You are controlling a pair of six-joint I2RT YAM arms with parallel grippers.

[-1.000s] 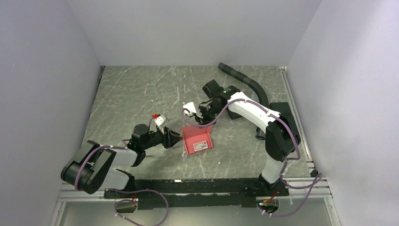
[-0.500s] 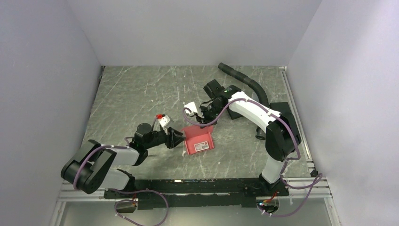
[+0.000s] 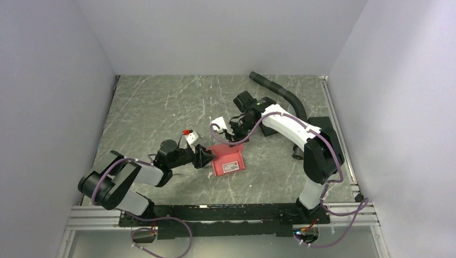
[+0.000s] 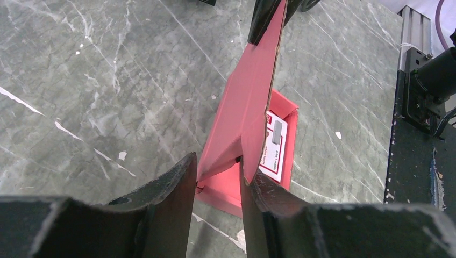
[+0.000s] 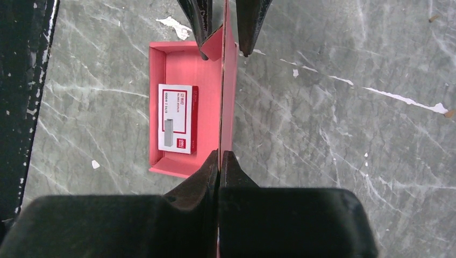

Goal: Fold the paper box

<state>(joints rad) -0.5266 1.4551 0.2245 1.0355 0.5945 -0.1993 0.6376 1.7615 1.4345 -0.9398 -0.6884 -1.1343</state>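
Observation:
The paper box [image 3: 228, 161] lies as an open red-pink tray on the marble tabletop, with one long wall [image 4: 253, 102] standing upright. A red-and-white card [image 5: 177, 118] lies flat inside it. My right gripper [image 5: 220, 156] is shut on the top edge of that upright wall [image 5: 228, 91], reaching down from the far side [image 3: 233, 138]. My left gripper [image 4: 218, 171] comes in low from the left [image 3: 207, 157], open, with its jaws on either side of the wall's near end. A folded corner tab touches its right finger [image 4: 253, 185]. The left fingers [image 5: 199, 21] also show in the right wrist view.
A black hose [image 3: 279, 91] curves along the back right of the table. Aluminium rails run along the near edge [image 3: 215, 215] and the right side [image 3: 336, 123]. White walls close in the table on three sides.
My left arm has slid right toward the box, bringing its jaws around the end of the upright wall. The right arm and the box have stayed put.

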